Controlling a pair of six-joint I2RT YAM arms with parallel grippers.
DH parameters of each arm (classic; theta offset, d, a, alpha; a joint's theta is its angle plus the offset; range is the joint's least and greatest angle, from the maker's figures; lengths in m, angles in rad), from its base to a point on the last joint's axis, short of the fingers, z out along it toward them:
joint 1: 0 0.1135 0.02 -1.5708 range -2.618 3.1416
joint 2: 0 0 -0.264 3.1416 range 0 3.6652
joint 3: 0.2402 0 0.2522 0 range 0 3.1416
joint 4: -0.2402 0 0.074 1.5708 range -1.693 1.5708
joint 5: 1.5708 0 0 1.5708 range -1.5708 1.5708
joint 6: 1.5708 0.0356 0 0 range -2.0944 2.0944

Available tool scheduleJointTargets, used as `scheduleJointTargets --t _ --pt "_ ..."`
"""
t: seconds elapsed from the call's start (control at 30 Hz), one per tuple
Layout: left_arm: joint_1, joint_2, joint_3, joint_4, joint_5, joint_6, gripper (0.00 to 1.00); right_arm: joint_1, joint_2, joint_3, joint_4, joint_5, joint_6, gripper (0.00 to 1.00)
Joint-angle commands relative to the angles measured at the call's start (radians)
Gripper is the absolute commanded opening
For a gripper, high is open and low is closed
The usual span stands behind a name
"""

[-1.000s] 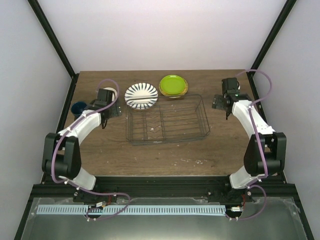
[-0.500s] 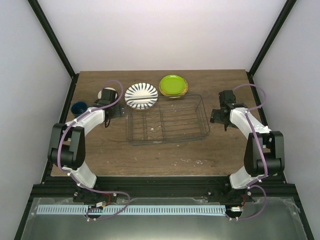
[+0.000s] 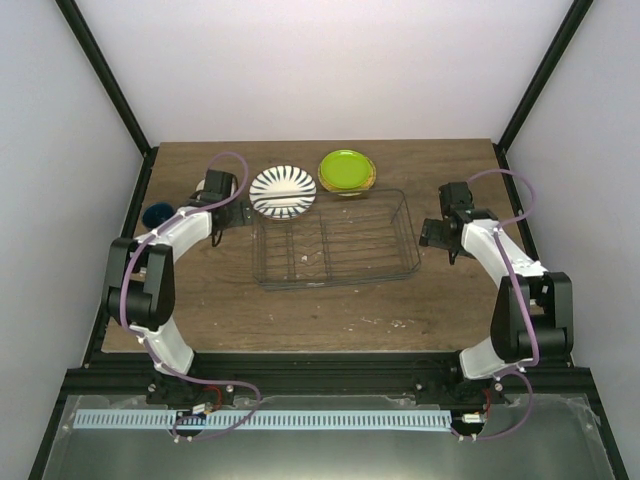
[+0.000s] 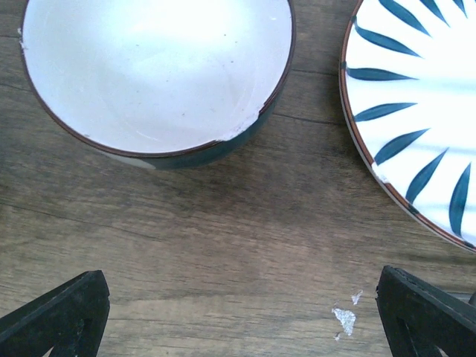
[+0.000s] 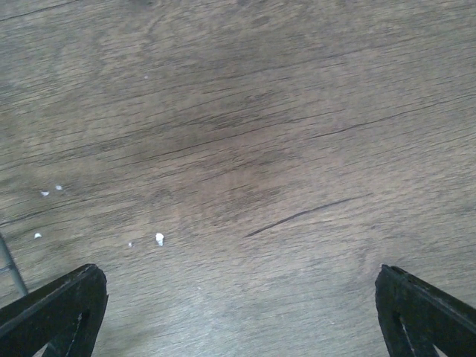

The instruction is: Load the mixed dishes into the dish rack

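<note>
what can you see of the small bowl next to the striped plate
The bowl looks like glazed ceramic: a glossy white inside, a thin dark brown rim line and a dark blue outer wall, with small pale nicks along the rim. It is empty and stands upright on the wooden table, left of the striped plate, with a strip of bare wood between them. Nothing touches it. The open left gripper hovers just short of it, and that arm partly hides it in the top view.
</note>
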Motion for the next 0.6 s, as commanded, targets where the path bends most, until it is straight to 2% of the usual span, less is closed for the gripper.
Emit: scheduleJointTargets --t 0.0,0.57 --pt "-0.003 0.020 0.044 0.026 0.033 0.007 1.00 0.034 -0.028 -0.016 -0.014 -0.016 0.021 1.00" --pt "-0.005 0.066 0.101 0.023 0.047 0.014 1.00 0.120 -0.040 -0.056 -0.021 -0.018 0.054 1.00"
